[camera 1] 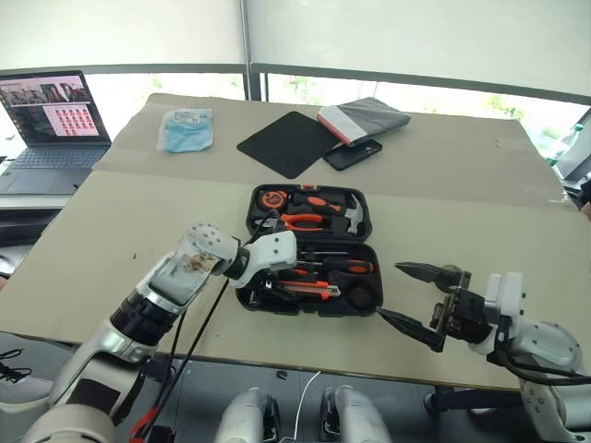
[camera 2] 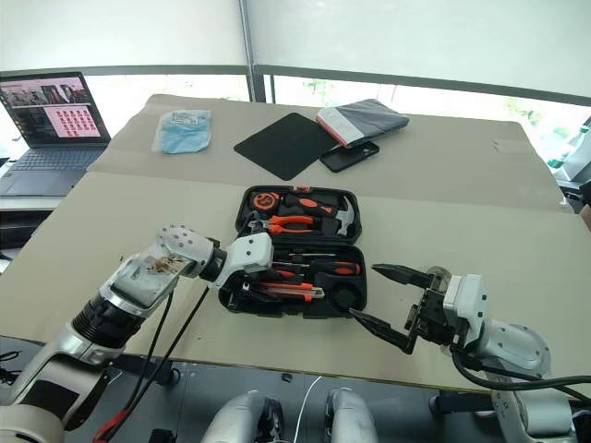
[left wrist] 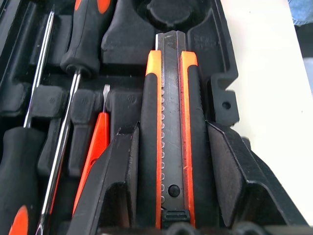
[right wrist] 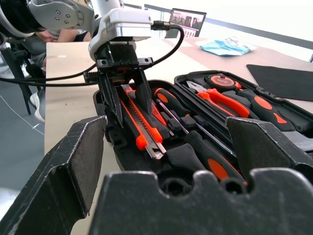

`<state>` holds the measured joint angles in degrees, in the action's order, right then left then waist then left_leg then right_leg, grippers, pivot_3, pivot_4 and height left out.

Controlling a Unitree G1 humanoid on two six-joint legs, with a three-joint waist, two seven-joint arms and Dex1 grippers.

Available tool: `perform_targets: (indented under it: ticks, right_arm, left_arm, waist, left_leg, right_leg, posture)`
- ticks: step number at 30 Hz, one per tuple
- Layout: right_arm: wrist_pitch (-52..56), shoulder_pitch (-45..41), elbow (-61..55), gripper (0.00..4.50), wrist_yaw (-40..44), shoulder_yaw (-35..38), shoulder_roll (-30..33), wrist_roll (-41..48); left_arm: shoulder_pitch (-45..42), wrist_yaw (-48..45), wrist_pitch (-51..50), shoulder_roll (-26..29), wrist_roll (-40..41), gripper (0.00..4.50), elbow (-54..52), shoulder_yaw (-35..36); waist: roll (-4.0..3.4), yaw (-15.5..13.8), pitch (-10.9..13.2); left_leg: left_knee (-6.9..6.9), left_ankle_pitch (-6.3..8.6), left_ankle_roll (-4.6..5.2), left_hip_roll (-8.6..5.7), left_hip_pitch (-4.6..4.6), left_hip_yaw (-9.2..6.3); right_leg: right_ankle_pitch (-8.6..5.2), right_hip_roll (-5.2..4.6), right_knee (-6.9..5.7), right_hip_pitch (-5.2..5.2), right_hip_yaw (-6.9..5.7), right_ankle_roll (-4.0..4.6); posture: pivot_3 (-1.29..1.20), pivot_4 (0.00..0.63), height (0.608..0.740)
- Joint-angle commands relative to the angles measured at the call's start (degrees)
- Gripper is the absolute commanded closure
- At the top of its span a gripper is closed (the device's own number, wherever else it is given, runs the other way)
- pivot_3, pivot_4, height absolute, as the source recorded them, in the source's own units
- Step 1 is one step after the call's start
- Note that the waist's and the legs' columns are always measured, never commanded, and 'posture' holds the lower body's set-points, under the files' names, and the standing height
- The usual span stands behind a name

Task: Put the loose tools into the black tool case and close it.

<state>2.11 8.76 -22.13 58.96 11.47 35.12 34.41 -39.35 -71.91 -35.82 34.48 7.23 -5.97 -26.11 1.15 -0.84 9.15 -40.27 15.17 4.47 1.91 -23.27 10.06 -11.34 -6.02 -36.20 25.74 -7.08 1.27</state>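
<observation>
A wide beige table (camera 1: 138, 231) lies under my pincers. Directly on it: the open black tool case (camera 1: 309, 249), just left of my right pincer (camera 1: 416, 300); beyond the case, farther from me, a flat black mat (camera 1: 288, 142), a black phone (camera 1: 352, 154), a grey folded pouch (camera 1: 365, 118) and a blue packet (camera 1: 186, 128).

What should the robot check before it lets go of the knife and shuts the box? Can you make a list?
1. Utility knife lying in the black tool case, near its front edge: ok.
2. Left gripper fingers either side of the knife: ok; whether they squeeze it, cannot tell.
3. Knife pushed fully into its recess: cannot tell.
4. Two screwdrivers lying in the case: ok.
5. Right gripper open, beside the case and off it: ok.
6. Lid closed: not ok, it is open.
</observation>
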Motion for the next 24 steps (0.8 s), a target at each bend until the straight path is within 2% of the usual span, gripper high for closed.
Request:
perform_targets:
  ticks: [1, 8, 10, 11, 16, 20, 23, 24]
  right_arm:
    - [-1.09, -0.91, -1.38, 0.0, -0.19, -0.23, -0.44, -0.23]
    - [-1.36, -1.67, -0.64, 0.0, -0.08, -0.62, -0.86, -0.67]
    - [-1.41, -1.74, -0.56, 0.0, -0.03, -0.68, -0.87, -0.73]
    - [-1.42, -1.8, -0.53, 0.0, -0.02, -0.69, -0.86, -0.71]
    - [-1.37, -2.2, -0.05, 0.0, 0.25, -0.81, -0.69, -0.69]
    - [-1.29, -2.73, 0.52, 0.0, 0.49, -1.07, -0.68, -0.72]
    - [-1.34, -3.32, 1.11, 0.0, 0.71, -1.41, -0.79, -0.83]
    - [-1.38, -3.48, 1.28, 0.0, 0.76, -1.49, -0.85, -0.86]
  left_arm:
    - [-0.9, 0.27, -0.67, 0.27, -0.92, 2.93, -2.09, -1.4]
    - [0.82, -0.67, -2.66, 2.58, -0.67, 2.93, -3.94, -2.34]
    - [1.2, 0.11, -1.3, 2.73, -1.54, 1.93, -3.8, -2.63]
    - [1.4, 0.63, -1.65, 2.48, -1.42, 1.74, -3.7, -2.44]
    - [1.84, 1.74, -2.96, -1.15, 3.48, 0.04, -3.36, 2.24]
    - [1.92, 0.77, -2.01, -2.02, 7.71, 0.04, -2.79, 6.74]
    - [2.72, 1.03, 4.03, -1.86, 9.19, 0.04, -0.54, 11.04]
    - [3.28, 1.08, 7.64, -1.67, 8.81, 0.29, 0.57, 11.97]
  waist:
    - [0.0, 0.03, 0.0]
    - [0.0, 0.12, 0.0]
    - [0.0, 0.14, 0.0]
    - [-0.01, 0.12, 0.0]
    - [-0.01, 0.05, 0.0]
    - [-0.01, 0.01, 0.0]
    - [-0.01, 0.13, 0.0]
    - [-0.01, 0.2, 0.0]
  left_leg:
    - [0.0, 0.0, 0.0, 0.0, 0.0, 0.0]
    - [0.0, 0.0, -0.01, 0.01, 0.03, -0.02]
    - [0.0, 0.0, -0.01, 0.01, 0.03, -0.02]
    - [0.0, 0.0, -0.01, 0.01, 0.04, -0.02]
    - [-0.01, 0.02, 0.03, -0.01, 0.03, -0.03]
    - [-0.05, 0.04, 0.06, -0.06, -0.02, -0.03]
    - [-0.08, 0.03, 0.04, -0.05, 0.01, -0.04]
    - [-0.08, 0.02, 0.03, -0.04, 0.03, -0.05]
  right_leg:
    - [0.0, 0.02, 0.0, 0.0, 0.0, 0.0]
    - [0.0, 0.0, -0.01, -0.02, 0.01, 0.01]
    - [0.0, -0.01, -0.01, -0.02, 0.01, 0.0]
    - [0.0, -0.02, -0.01, -0.02, 0.01, 0.01]
    - [-0.03, -0.02, -0.01, -0.05, 0.0, -0.04]
    - [-0.05, 0.0, -0.01, -0.05, -0.04, -0.08]
    - [-0.05, -0.14, -0.03, -0.07, -0.02, -0.08]
    - [-0.05, -0.19, -0.04, -0.07, -0.02, -0.08]
  posture:
    - [0.0, 0.15, 0.74]
    - [0.0, 0.15, 0.74]
    - [0.0, 0.15, 0.74]
    - [0.0, 0.15, 0.74]
    - [0.0, 0.15, 0.74]
    - [0.0, 0.15, 0.74]
    - [0.0, 0.15, 0.74]
    - [0.0, 0.15, 0.74]
